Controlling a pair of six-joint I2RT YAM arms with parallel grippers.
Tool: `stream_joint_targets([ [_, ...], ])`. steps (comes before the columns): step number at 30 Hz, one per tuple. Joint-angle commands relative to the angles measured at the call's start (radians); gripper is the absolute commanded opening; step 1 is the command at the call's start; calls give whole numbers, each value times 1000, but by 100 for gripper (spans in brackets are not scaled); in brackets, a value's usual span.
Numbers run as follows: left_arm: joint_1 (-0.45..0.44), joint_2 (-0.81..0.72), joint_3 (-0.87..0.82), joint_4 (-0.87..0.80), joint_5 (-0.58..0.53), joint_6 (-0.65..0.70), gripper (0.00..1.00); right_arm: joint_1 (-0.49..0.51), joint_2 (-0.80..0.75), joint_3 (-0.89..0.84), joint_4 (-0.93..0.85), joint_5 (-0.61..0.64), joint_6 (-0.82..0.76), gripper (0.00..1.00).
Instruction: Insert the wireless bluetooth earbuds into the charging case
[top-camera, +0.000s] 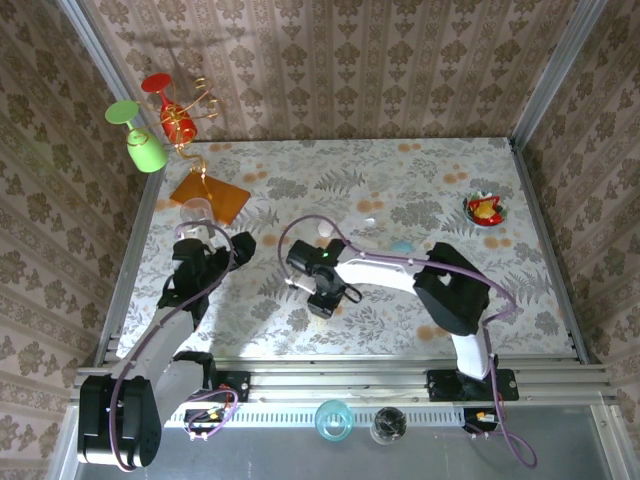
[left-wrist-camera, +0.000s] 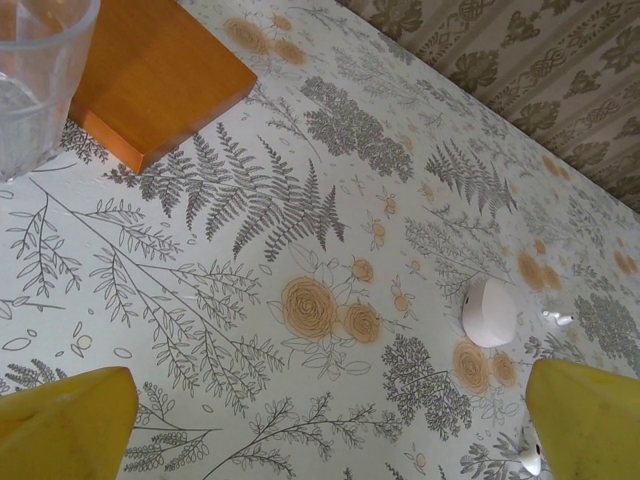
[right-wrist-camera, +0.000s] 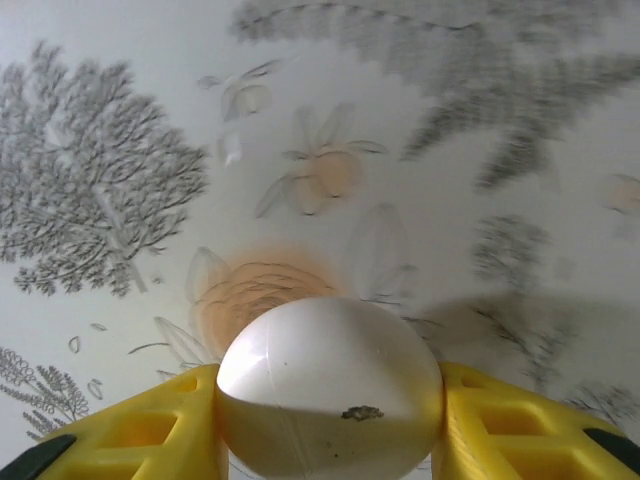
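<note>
A white egg with a small dark speck sits between the yellow fingers (right-wrist-camera: 165, 430) of my right gripper (right-wrist-camera: 328, 400), which touch it on both sides just above the flowered tablecloth. From above, the right gripper (top-camera: 322, 300) is at the table's middle front. A white charging case (left-wrist-camera: 489, 312) lies on the cloth further back (top-camera: 325, 231), and a teal case (top-camera: 402, 246) is to its right. Two tiny white earbuds (left-wrist-camera: 557, 318) (left-wrist-camera: 530, 458) lie near the white case. My left gripper (left-wrist-camera: 330, 405) hangs open over bare cloth at the left (top-camera: 197, 248).
An orange wooden board (left-wrist-camera: 160, 70) and a clear glass (left-wrist-camera: 35, 70) stand at the back left near the left gripper. A red bowl (top-camera: 486, 209) sits at the back right. Green and red cups (top-camera: 145, 140) hang on a wire stand beyond the left edge. Patterned walls enclose the table.
</note>
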Motion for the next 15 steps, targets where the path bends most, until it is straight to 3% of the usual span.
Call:
stream_joint_targets([
  [1, -6, -4, -19, 78, 8, 16, 100, -81, -137, -72, 164, -44, 197, 42],
  [7, -115, 28, -35, 282, 0, 119, 100, -240, -349, -276, 514, -177, 660, 40],
  [15, -376, 146, -30, 544, -63, 331, 100, -361, -588, -562, 952, -138, 1108, 41],
])
